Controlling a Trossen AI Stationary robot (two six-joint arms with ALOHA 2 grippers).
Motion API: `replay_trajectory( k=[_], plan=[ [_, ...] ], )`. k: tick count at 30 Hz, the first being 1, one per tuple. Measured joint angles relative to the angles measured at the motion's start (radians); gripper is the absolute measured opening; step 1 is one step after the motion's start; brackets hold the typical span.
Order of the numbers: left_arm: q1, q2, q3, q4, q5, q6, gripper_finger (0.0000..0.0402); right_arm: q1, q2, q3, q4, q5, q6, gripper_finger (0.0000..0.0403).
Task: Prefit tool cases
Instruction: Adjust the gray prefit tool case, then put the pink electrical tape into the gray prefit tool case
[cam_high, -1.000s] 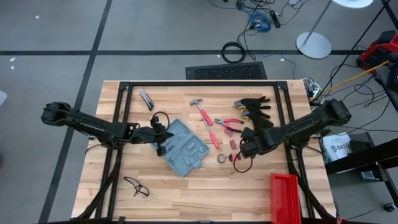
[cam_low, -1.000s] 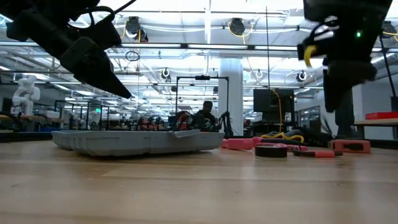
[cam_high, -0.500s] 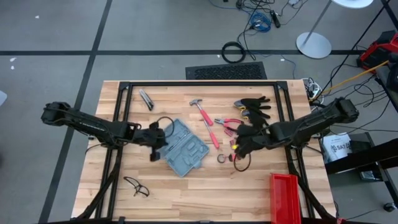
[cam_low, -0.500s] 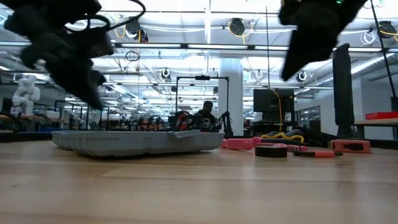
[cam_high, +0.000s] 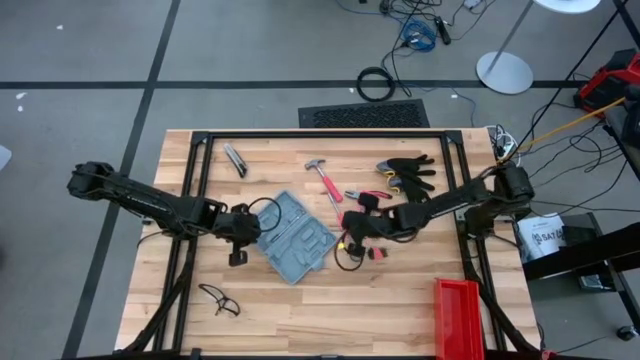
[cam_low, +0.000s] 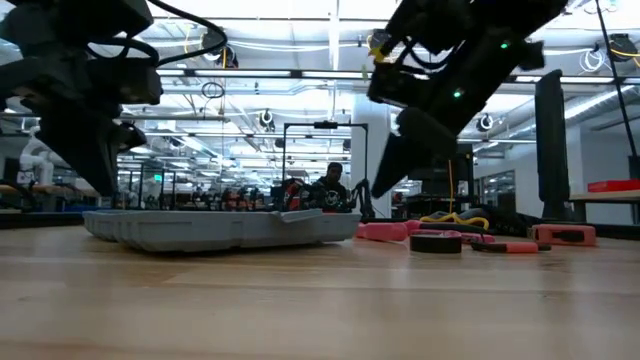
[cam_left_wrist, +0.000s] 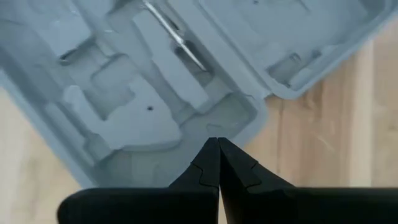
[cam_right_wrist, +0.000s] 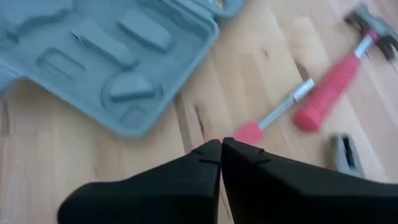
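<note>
The right gripper has its fingers pressed together with nothing between them, its tips hovering over bare wood between the tool case and a red-handled screwdriver that lies just beyond. To do this step well, I judge it should spread the fingers before descending, straddle the screwdriver's red grip rather than its thin shaft, and carry it level to a matching recess in the moulded tray. Closing on the shaft risks the tool rolling or pivoting out.

A red-handled hammer lies just past the screwdriver, close enough that a wide approach could knock it.

In the high view the right gripper sits just right of the tool case, which lies open at the table's middle, turned diagonally. The right arm reaches in low from the right edge, stretched almost flat across the table.

The left gripper is likewise shut tight and empty, its tips poised over the near-left rim of the tool case, looking straight down into the tray. In the high view the left gripper is beside the case's left edge, its arm extended from the far left, elbow low. I judge it well placed to steady the case while the other arm loads it.
</note>
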Motion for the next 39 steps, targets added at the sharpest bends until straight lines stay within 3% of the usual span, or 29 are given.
replay_trajectory(
  k=[7, 15, 22, 27, 30, 39],
  plan=[
    [0.001, 0.0, 0.0, 0.003, -0.1, 0.025, 0.0, -0.081, 0.082, 0.0, 0.143, -0.123, -0.069, 0.0001],
    [0.001, 0.001, 0.0, -0.014, -0.108, 0.026, 0.0, -0.111, 0.182, 0.0, 0.27, -0.272, -0.078, 0.0],
    [0.033, 0.034, 0.0, -0.01, -0.131, 0.036, 0.0, -0.074, 0.176, 0.005, 0.27, -0.414, -0.04, 0.0],
    [0.06, 0.064, -0.001, 0.031, -0.176, 0.072, 0.0, -0.013, 0.176, 0.052, 0.241, -0.458, -0.013, 0.0],
    [0.068, 0.066, -0.001, 0.077, -0.229, 0.09, 0.0, 0.025, 0.176, 0.096, 0.205, -0.431, -0.014, 0.0],
    [0.048, 0.011, 0.102, 0.012, -0.295, 0.11, 0.0, 0.084, 0.173, 0.266, -0.206, -0.147, -0.02, 0.0]
  ],
)
